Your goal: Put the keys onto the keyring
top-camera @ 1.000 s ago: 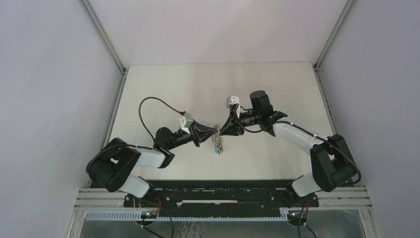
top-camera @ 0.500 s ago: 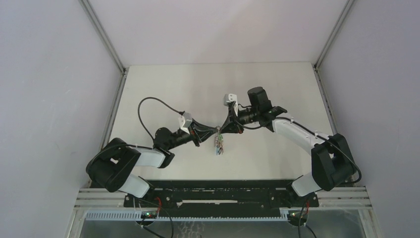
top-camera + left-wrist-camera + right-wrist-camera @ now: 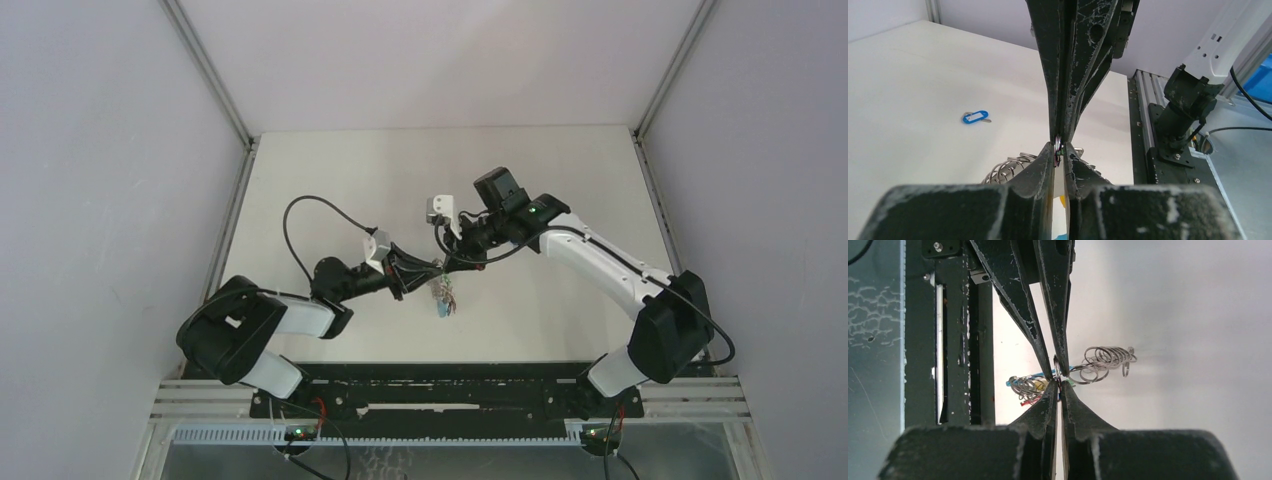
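The two grippers meet tip to tip above the middle of the table. My right gripper point(image 3: 446, 264) point(image 3: 1058, 384) is shut on the thin wire of the keyring point(image 3: 1057, 371). My left gripper point(image 3: 436, 268) point(image 3: 1061, 148) faces it with its jaws a narrow crack apart, the same wire point(image 3: 1058, 150) running between them. Silver links point(image 3: 1104, 359) point(image 3: 1007, 168) fan out from the hoop on one side. On the other side hang more rings and keys point(image 3: 1029, 388) with yellow and red tags and a light-blue strip; they dangle below the tips as a bundle point(image 3: 443, 296). One key with a blue tag point(image 3: 975, 116) lies alone on the table.
The white table point(image 3: 560, 180) is walled by grey panels on three sides. A black rail point(image 3: 440, 385) with both arm bases runs along the near edge. The left arm's cable point(image 3: 290, 230) loops above its forearm.
The right gripper has closed on the keyring wire, and its wrist has swung left and farther back. The left jaws have parted slightly. The hanging bundle has stayed in place.
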